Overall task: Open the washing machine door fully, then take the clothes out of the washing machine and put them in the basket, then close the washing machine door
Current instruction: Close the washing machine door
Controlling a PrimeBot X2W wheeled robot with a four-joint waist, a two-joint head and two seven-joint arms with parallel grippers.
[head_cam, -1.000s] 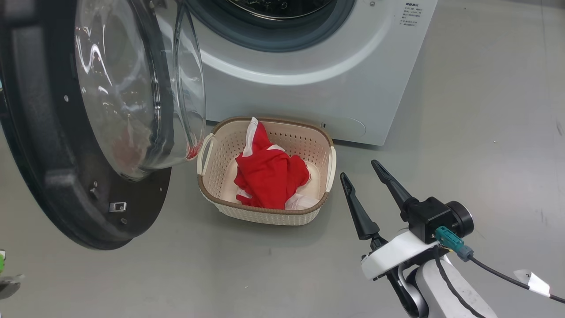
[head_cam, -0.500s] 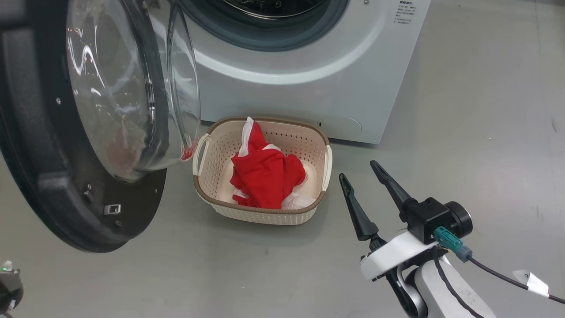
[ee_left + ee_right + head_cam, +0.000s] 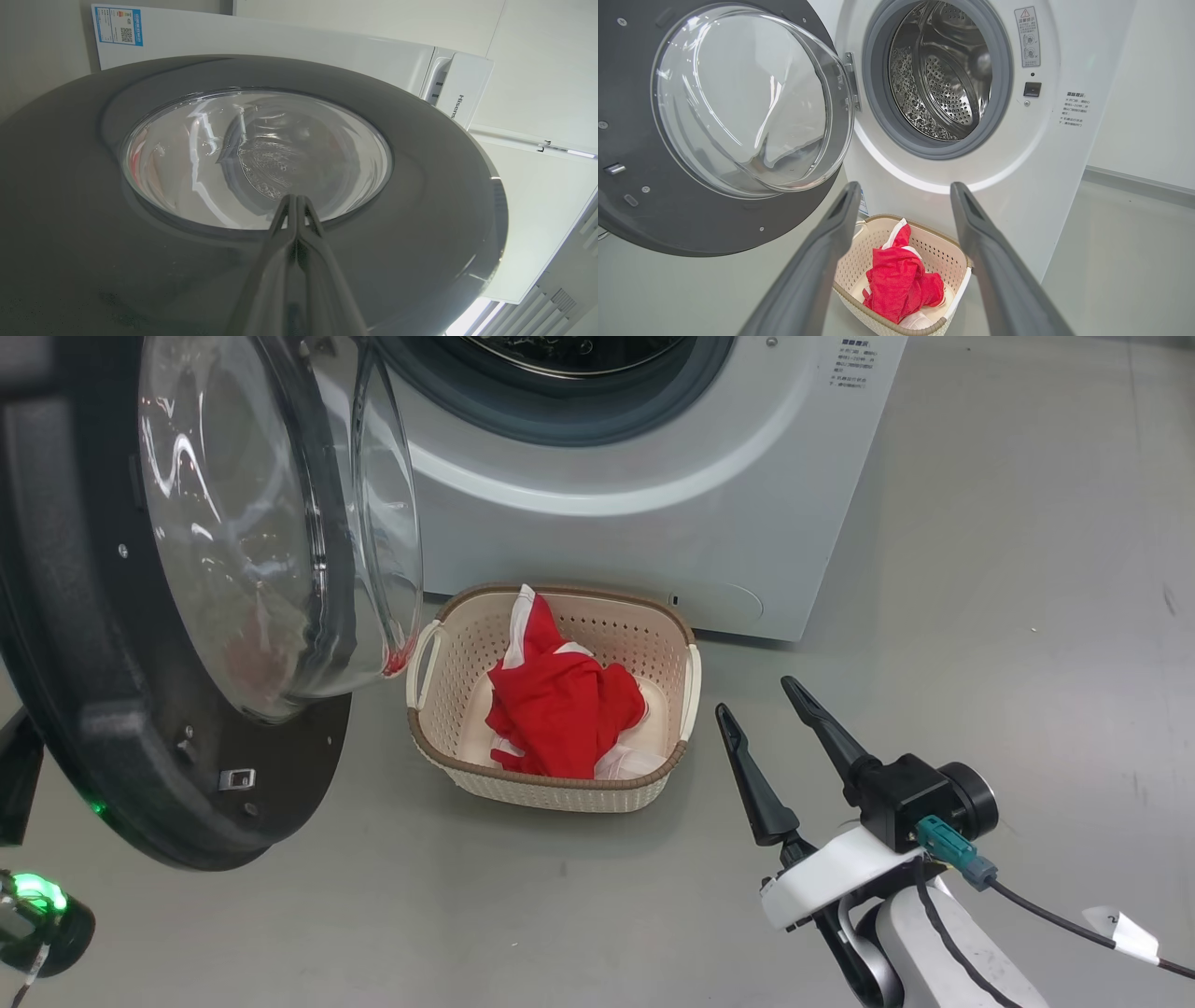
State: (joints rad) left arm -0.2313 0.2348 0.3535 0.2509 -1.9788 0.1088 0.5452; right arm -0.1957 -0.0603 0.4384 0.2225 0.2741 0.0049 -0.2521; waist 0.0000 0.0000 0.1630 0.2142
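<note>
The washing machine door (image 3: 93, 709) stands swung open at the left, its glass bowl (image 3: 280, 523) bulging toward the basket. My left gripper (image 3: 296, 198) is shut and empty, its tips pointing at the door's (image 3: 420, 186) outer face near the edge of the glass; contact cannot be told. The washing machine (image 3: 607, 541) shows its steel drum (image 3: 943, 79) with no fabric in sight. The red and white clothes (image 3: 560, 709) lie in the cream basket (image 3: 551, 793) on the floor before the machine. My right gripper (image 3: 754, 696) hangs open and empty just right of the basket.
Grey floor (image 3: 980, 616) spreads to the right and in front of the basket. The left arm's wrist with a green light (image 3: 37, 896) sits at the lower left, below the door's edge. A white wall and skirting (image 3: 1134, 182) run right of the machine.
The head camera has shifted a little, sliding the scene left. The left arm's lit wrist has moved further into the lower left corner. The right gripper, basket and clothes are unmoved.
</note>
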